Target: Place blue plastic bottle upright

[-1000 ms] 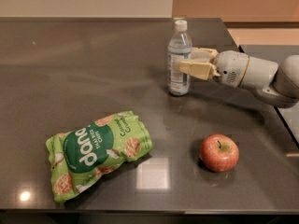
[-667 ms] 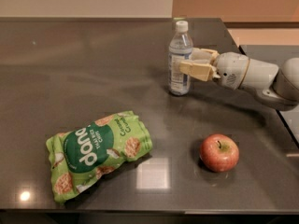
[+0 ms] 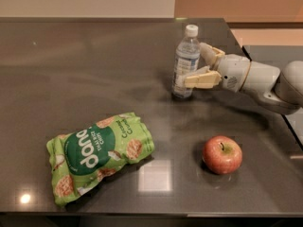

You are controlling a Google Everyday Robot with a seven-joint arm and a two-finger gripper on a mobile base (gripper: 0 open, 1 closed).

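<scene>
The blue plastic bottle (image 3: 184,60) stands tilted a little to the right on the dark table (image 3: 94,70), right of centre and toward the back. It is clear with a white cap and a pale blue-and-white label. My gripper (image 3: 193,65) reaches in from the right at the bottle's mid height. It is open. The near finger (image 3: 203,79) lies across the bottle's front lower part. The far finger (image 3: 209,54) stands just right of the bottle's shoulder.
A green snack bag (image 3: 97,152) lies flat at the front left. A red apple (image 3: 222,154) sits at the front right, below my arm (image 3: 265,82). The table's right edge (image 3: 248,56) runs close behind the arm.
The bottle has tilted a little to the right in the same spot. My gripper's fingers have spread wide around it; the arm has barely moved.
</scene>
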